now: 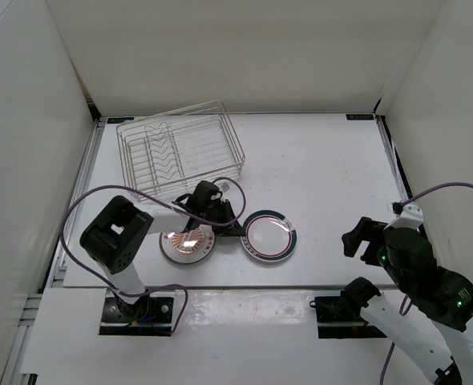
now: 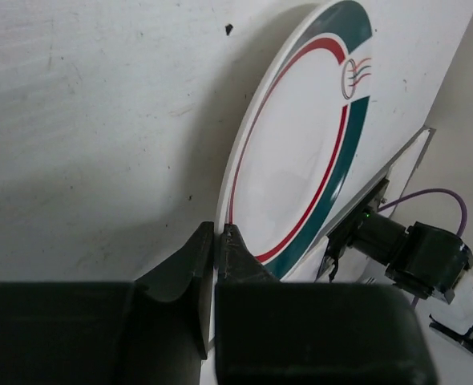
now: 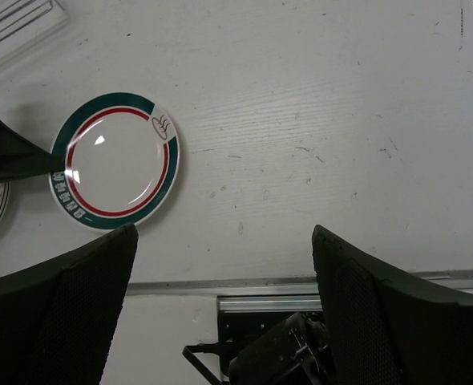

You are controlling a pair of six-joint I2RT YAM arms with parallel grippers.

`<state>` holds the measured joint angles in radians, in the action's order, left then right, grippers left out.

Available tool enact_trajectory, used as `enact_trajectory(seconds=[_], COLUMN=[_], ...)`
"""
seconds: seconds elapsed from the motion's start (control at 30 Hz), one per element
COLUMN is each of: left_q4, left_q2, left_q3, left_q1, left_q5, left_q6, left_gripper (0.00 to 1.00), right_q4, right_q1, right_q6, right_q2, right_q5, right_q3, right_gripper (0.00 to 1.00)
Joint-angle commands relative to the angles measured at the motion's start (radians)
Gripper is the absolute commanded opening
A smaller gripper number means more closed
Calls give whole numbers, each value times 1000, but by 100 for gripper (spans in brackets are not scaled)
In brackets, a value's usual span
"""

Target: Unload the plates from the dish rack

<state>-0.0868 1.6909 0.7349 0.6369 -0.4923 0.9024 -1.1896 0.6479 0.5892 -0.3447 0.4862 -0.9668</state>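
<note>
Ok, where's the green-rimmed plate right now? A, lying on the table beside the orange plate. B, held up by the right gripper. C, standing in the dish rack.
A: the green-rimmed plate lies flat on the table, beside the orange plate.

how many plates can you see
2: orange plate on the table at the front, green-rimmed plate to its right. The rack shows none; another may be hidden.

Left claw (image 2: pixel 219 238) pinched together, right claw (image 3: pixel 224 237) wide apart.
</note>
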Motion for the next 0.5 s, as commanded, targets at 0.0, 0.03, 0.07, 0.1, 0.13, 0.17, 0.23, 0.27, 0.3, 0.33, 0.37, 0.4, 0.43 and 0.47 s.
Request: enact_trajectory(seconds=[0.0,0.03,0.07,0.1,0.13,0.17,0.23,0.27,0.3,0.33,0.37,0.4,0.43,0.47], left_q4=[-33,-21,14,47,76,85,153,172,192,281,315,391,476,581], left_q2=[32,39,59,62,64,72,70,52,38,4,-11,-52,-97,-118], left_q3=[56,66,87,101,109,132,142,161,169,178,222,242,295,326], left_q1=[9,10,10,12,20,20,18,17,15,12,10,7,3,0], left_q5=[28,27,29,35,41,56,64,73,78,95,115,127,133,147], left_q6=[16,20,9,1,-3,-22,-39,-42,-55,-91,-106,-158,-183,-207], left_gripper=[11,20,25,30,38,42,55,60,64,68,72,73,79,85], right_q4=[-7,-2,-1,2,2,1,10,8,13,18,21,31,35,41], right_q1=[1,1,-1,1,1,1,-1,2,4,2,4,4,1,1], right_q6=[-40,-43,-51,-66,-71,-81,-113,-120,-126,-140,-140,-138,-143,-144], right_q2=[6,7,10,7,7,6,9,12,12,12,12,16,16,15], right_q5=[-9,-11,-14,-18,-18,-18,-12,-12,-11,0,8,12,12,15], right_q3=[-32,-27,-27,-27,-24,-24,-18,-13,-9,-3,2,5,8,20], right_gripper=[90,90,90,90,90,90,90,90,90,90,90,90,90,90])
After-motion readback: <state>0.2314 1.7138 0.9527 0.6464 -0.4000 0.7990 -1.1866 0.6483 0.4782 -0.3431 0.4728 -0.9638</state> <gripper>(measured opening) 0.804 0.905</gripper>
